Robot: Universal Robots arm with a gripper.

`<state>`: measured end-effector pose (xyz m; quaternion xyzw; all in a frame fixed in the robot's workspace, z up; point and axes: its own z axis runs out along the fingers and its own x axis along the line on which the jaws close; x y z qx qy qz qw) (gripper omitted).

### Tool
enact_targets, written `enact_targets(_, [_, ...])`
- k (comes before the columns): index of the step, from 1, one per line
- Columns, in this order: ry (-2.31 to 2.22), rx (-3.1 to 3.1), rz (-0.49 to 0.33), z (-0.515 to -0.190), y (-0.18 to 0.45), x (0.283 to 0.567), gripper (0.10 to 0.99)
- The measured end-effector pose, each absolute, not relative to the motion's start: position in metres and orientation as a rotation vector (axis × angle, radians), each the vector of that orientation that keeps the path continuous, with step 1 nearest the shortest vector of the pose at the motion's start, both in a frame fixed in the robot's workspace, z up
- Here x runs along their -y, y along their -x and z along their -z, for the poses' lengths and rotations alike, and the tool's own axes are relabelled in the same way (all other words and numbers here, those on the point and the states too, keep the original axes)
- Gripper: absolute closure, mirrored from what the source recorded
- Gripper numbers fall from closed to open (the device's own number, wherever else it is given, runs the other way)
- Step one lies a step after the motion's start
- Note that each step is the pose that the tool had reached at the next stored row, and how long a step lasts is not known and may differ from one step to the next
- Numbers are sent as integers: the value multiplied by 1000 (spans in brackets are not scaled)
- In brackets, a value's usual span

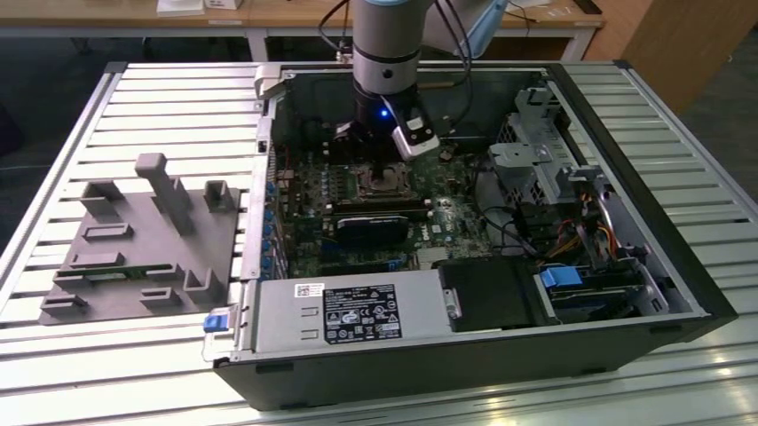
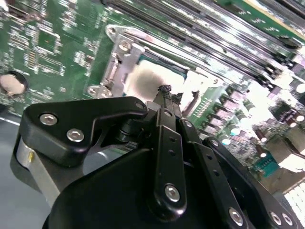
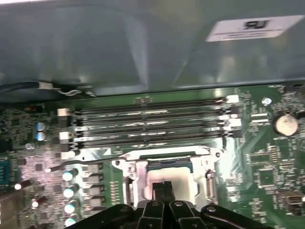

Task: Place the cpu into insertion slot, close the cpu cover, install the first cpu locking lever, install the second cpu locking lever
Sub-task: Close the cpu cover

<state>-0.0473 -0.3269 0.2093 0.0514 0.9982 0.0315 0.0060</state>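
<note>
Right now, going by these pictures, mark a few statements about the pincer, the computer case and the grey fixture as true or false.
1. The pincer hangs over the insertion slot. True.
2. The pincer is wide open. False: its fingers are closed together.
3. The grey fixture lies at the exterior view's right of the computer case. False: it lies at the left.
4. A coin cell sits on the motherboard. True.

Robotics lab, by the look: opened computer case (image 1: 474,359) on a slatted aluminium table (image 1: 177,89), grey fixture plate (image 1: 130,257) beside, wooden desks (image 1: 284,13) behind.
</note>
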Motion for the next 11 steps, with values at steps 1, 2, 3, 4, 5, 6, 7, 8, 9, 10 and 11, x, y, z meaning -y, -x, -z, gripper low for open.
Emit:
enact_targets(1, [-161,-3124,-99,-209,45,327,980])
enact_targets(2, [-161,-3124,-99,-209,43,327,980])
enact_targets(3, [-161,-3124,-99,-209,41,327,980])
enact_targets(4, [-161,-3124,-99,-209,40,327,980])
enact_targets(5, [-161,-3124,-99,-209,39,327,980])
enact_targets(6, [-161,-3124,-99,-209,39,327,980])
enact_targets(7, [-161,-3124,-99,-209,39,327,980])
enact_targets(8, [-161,-3124,-99,-209,39,327,980])
enact_targets(9, [-161,-3124,-98,-210,39,327,980])
enact_targets(10, [-161,-3124,-98,-210,39,327,980])
enact_targets(11, [-161,-3124,-99,-212,39,327,980])
